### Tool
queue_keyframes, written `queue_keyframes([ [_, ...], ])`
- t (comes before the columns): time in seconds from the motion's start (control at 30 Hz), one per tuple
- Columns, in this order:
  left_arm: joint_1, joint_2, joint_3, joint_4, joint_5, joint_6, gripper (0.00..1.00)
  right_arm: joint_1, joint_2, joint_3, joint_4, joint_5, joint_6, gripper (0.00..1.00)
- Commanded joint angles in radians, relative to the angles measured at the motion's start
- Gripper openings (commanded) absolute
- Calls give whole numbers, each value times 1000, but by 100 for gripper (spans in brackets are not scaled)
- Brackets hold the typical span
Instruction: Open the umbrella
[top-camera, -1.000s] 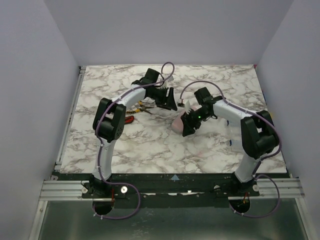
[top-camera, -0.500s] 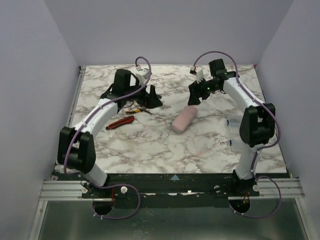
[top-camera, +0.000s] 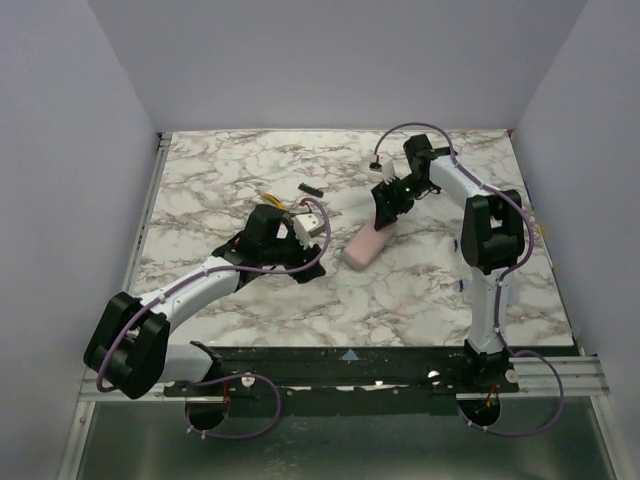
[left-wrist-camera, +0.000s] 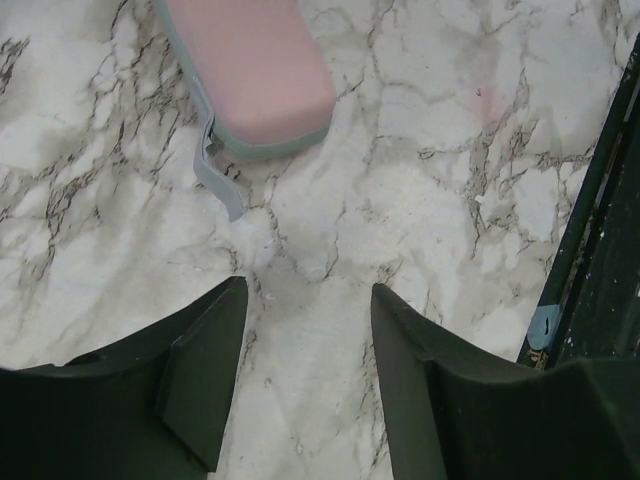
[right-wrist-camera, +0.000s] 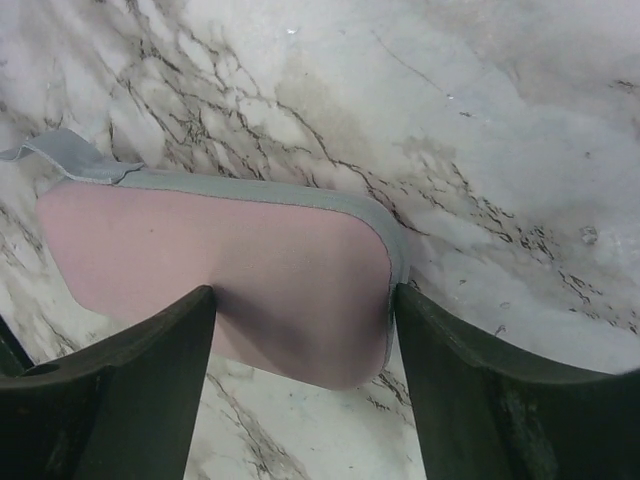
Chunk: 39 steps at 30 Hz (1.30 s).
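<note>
The umbrella lies folded on the marble table as a flat pink-peach oblong with a grey edge band and a grey strap tab. My right gripper is open at its far end. In the right wrist view the fingers of the right gripper stand on either side of that rounded end of the umbrella, not closed on it. My left gripper is open and empty, low over the table just left of the umbrella's near end. In the left wrist view the left gripper faces the umbrella, a gap short of it.
Yellow-handled pliers and a small black part lie behind the left arm. The table's black front edge runs along the right of the left wrist view. Grey walls enclose the table on three sides.
The left arm swung from the back middle of the table down to the umbrella's near end. The right gripper came from the far side down over the umbrella's far end. The umbrella stayed put.
</note>
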Motion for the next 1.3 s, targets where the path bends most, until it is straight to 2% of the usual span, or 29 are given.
queue_keyframes([
  [0.0,-105,-24,-26,105,-93,91,51,7,-5,-80,-80,0,-141,69],
  [0.13,-172,-3,-70,160,-123,79,47,7,-44,-149,-99,13,-211,59],
  [0.43,-321,54,-146,309,-177,174,35,7,-152,-324,-31,63,-213,53],
  [0.67,-356,179,-121,369,-201,206,26,7,-165,-336,-16,78,-209,49],
  [0.8,-356,236,-110,396,-226,214,24,7,-167,-340,-19,93,-230,47],
  [0.97,-347,270,-109,446,-290,201,25,7,-181,-349,-10,107,-255,45],
  [1.27,-345,322,-45,467,-268,267,32,7,-183,-353,-14,109,-266,45],
])
